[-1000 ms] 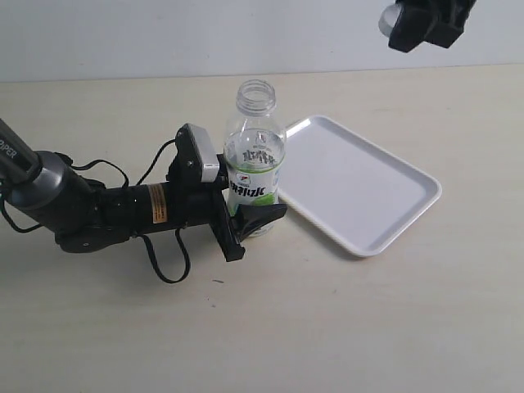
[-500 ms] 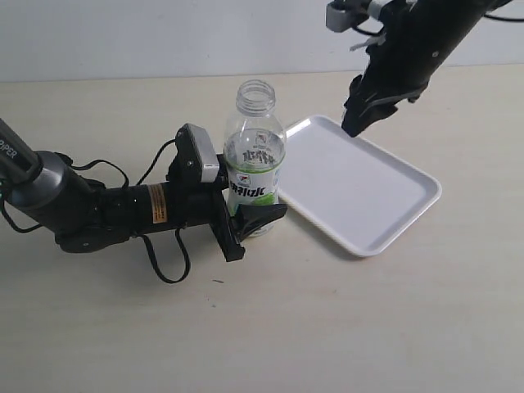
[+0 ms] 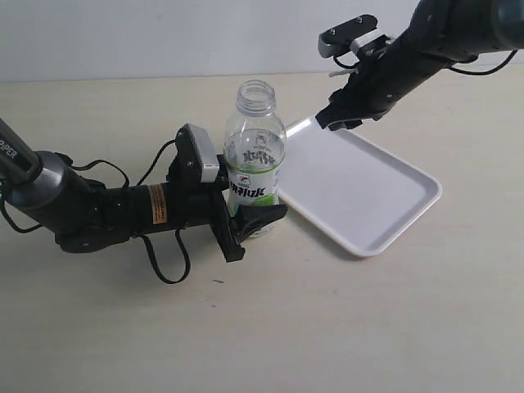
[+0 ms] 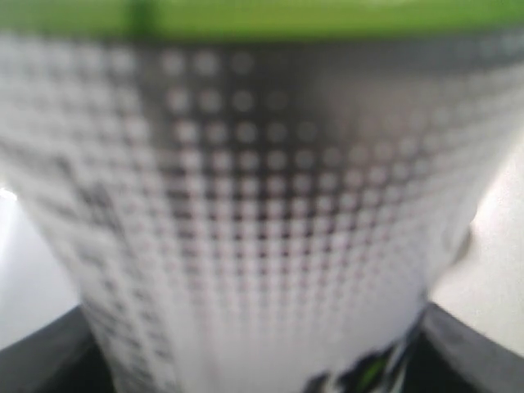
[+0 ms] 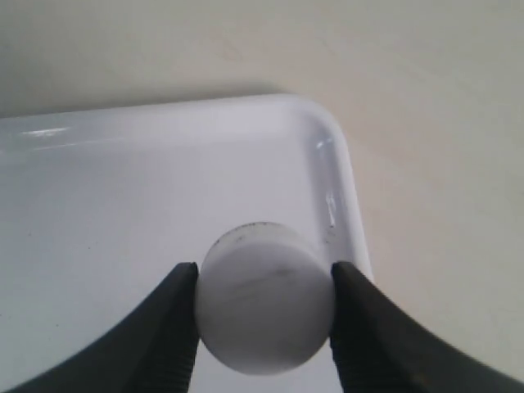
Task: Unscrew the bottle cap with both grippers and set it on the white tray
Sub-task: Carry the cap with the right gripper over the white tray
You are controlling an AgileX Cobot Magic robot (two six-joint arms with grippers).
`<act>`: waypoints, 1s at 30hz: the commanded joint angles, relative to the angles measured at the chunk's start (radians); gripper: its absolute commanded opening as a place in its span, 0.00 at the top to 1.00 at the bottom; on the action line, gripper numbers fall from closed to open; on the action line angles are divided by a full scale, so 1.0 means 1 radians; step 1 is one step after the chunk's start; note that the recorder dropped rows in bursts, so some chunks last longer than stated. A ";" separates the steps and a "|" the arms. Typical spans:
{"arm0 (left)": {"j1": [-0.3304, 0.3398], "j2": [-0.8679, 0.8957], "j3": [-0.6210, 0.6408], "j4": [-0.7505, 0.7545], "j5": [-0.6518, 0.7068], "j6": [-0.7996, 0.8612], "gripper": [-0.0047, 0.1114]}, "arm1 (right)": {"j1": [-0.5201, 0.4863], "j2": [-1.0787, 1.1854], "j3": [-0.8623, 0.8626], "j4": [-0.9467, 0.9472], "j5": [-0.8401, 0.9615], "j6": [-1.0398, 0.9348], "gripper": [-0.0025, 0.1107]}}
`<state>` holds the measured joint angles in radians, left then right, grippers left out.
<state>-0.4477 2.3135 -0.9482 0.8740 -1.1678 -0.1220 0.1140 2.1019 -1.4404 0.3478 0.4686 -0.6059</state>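
Observation:
The bottle stands upright on the table with its neck open and no cap on it. My left gripper is shut on its labelled lower body; the blurred label fills the left wrist view. The white bottle cap sits squeezed between the two black fingers of my right gripper. In the exterior view that gripper hangs over the far-left corner of the white tray, and the cap itself is hidden there. The tray's rounded corner lies just beyond the cap.
The beige table carries the tray to the right of the bottle. My left arm lies low across the table's left side with loose black cables. A pale wall runs along the back.
My right arm has come down from the upper right with the cap to the tray's corner beside the bottle. The left gripper and the bottle have not moved.

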 commanded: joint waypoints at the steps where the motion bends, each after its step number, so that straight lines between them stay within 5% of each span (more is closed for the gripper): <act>1: 0.000 -0.008 0.003 0.012 0.007 -0.043 0.95 | -0.006 0.021 0.001 0.102 -0.090 0.008 0.98; 13: 0.000 -0.008 0.003 0.012 0.007 -0.073 0.95 | -0.006 0.110 0.001 0.271 -0.155 0.006 0.98; 30: 0.000 -0.008 0.003 0.012 0.007 -0.076 0.95 | -0.004 0.158 -0.004 0.273 -0.150 -0.019 0.98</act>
<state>-0.4477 2.3135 -0.9482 0.8760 -1.1641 -0.1935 0.1140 2.2593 -1.4404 0.6185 0.3155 -0.6176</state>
